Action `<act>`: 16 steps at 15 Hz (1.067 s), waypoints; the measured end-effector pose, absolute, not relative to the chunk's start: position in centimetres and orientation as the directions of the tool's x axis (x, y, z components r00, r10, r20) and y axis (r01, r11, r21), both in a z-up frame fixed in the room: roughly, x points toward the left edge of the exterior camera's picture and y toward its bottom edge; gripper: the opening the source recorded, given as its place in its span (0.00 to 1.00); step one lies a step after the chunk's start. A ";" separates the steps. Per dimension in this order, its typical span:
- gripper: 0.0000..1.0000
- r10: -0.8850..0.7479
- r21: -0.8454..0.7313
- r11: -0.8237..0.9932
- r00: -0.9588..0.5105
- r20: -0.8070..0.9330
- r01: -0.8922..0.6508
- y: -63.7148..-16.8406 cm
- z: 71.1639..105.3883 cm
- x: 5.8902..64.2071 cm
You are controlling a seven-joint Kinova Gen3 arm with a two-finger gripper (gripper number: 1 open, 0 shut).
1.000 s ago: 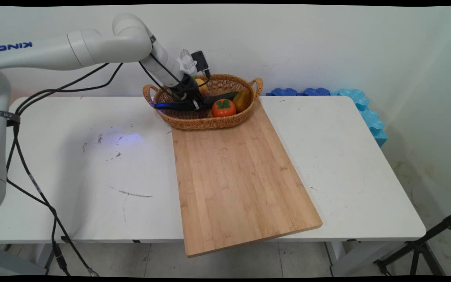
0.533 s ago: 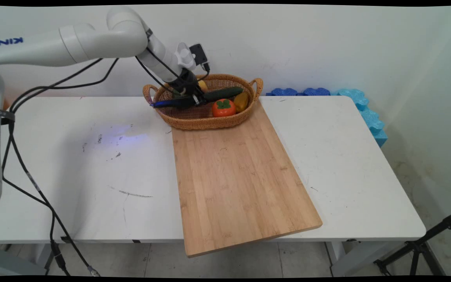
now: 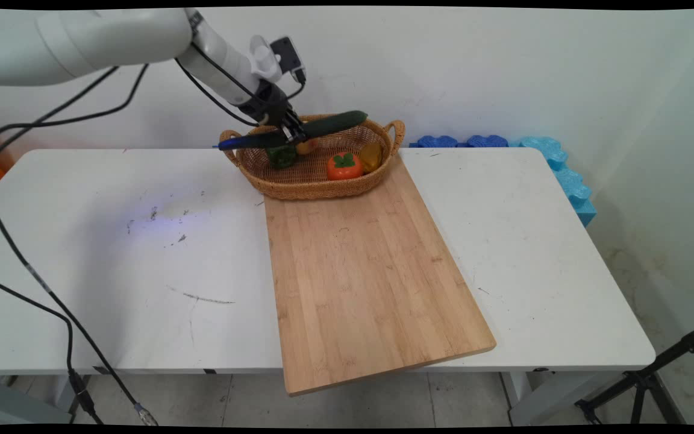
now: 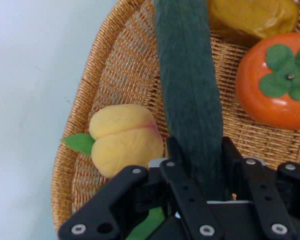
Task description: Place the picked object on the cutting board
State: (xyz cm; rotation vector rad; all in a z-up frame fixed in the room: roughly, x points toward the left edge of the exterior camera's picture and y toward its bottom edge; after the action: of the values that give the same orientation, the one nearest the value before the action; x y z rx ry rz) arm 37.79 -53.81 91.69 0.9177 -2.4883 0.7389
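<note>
Board (image 3: 371, 283): bamboo, long, lying from the table's (image 3: 112, 271) near edge, which it overhangs, back toward the far edge, its far end meeting the basket (image 3: 317, 184). Basket: wicker, oval, two handles, at the table's far edge near the middle. Contents, near to far: persimmon (image 3: 344, 167), orange with a green leaf cap, at the near right; a dark yellow fruit (image 3: 372, 156) just right of it; a green bell pepper at the left; peach (image 4: 125, 139), yellow-pink with a leaf, below the hand. Gripper (image 3: 290, 129): closed on the cucumber (image 3: 335, 123), holding it near its middle, above the basket and clear of its rim. Cucumber: dark green, long axis running out from both sides of the jaws and slightly upward to the right in the main view, over the basket's far side. Hand view: shows both fingers pressed against the cucumber's sides and the peach plainly, which the main view mostly hides; the main view alone shows the cucumber's height above the basket. Blue foam blocks (image 3: 503, 141): against the wall beyond the far right corner.
</note>
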 end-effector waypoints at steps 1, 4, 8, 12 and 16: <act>0.00 -0.476 -0.338 0.648 -0.709 0.520 -0.683 -53.2 92.4 37.9; 0.00 -0.468 -0.322 0.655 -0.701 0.538 -0.684 -51.0 94.5 38.2; 0.00 -0.455 -0.288 0.680 -0.696 0.555 -0.674 -48.0 96.4 38.1; 0.00 -0.423 -0.259 0.727 -0.712 0.561 -0.636 -45.5 97.2 37.5; 0.00 -0.391 -0.237 0.769 -0.731 0.559 -0.593 -44.2 96.6 36.8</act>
State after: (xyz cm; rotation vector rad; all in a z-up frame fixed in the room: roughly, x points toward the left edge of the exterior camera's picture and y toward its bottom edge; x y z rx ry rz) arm 36.76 -44.21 96.64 0.7394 -2.4757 0.5577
